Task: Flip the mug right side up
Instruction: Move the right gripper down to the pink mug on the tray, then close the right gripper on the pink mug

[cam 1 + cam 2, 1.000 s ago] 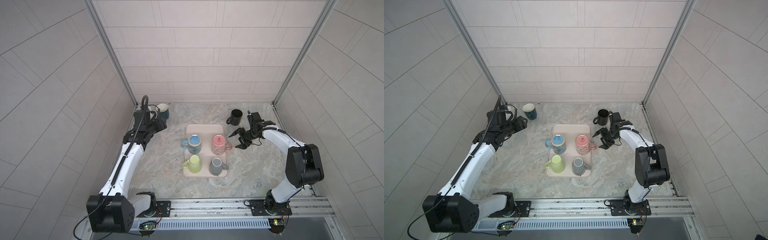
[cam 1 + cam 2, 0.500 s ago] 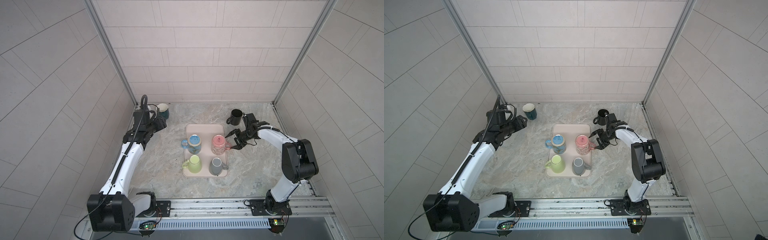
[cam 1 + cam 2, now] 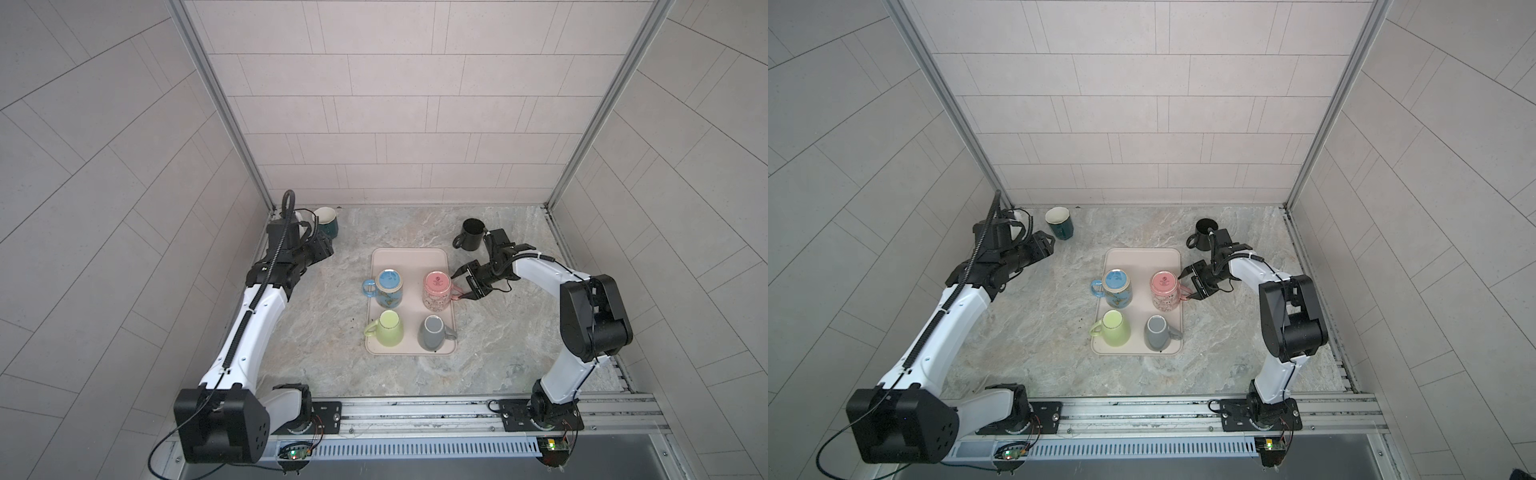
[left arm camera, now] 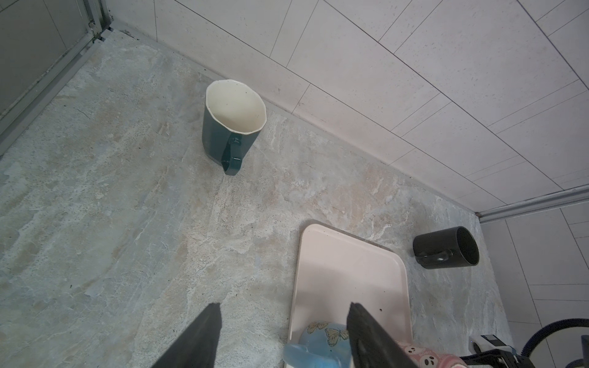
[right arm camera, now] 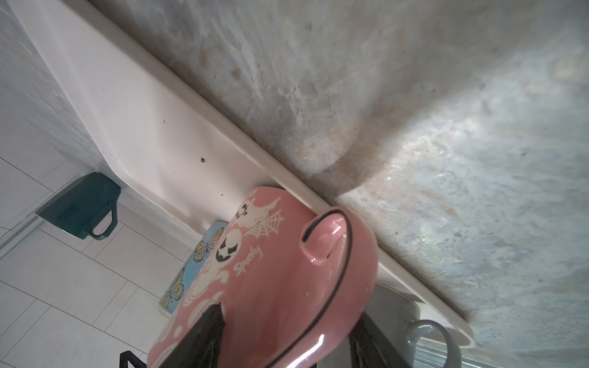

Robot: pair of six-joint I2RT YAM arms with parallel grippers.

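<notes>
The pink mug [image 3: 436, 291] [image 3: 1165, 291] stands upside down on the pale tray [image 3: 409, 257], at its back right, with the handle pointing right. My right gripper [image 3: 462, 286] [image 3: 1187, 286] is level with that handle, one finger on each side of it. In the right wrist view the pink mug [image 5: 271, 270] fills the gap of the right gripper [image 5: 287, 318]; in both top views the jaws still stand wider than the handle. My left gripper [image 3: 1045, 241] [image 4: 283, 304] hangs open and empty at the back left, beside a teal mug [image 4: 229, 127].
Three more mugs stand upside down on the tray: blue [image 3: 388, 286], green [image 3: 388, 328] and grey [image 3: 434, 332]. The teal mug [image 3: 326, 220] stands upright in the back left corner. A black mug [image 3: 471, 235] stands upright behind my right wrist. Tiled walls enclose three sides.
My right gripper has moved left from beside the black mug to the pink mug's handle, and its jaws have narrowed. The left arm has not moved.
</notes>
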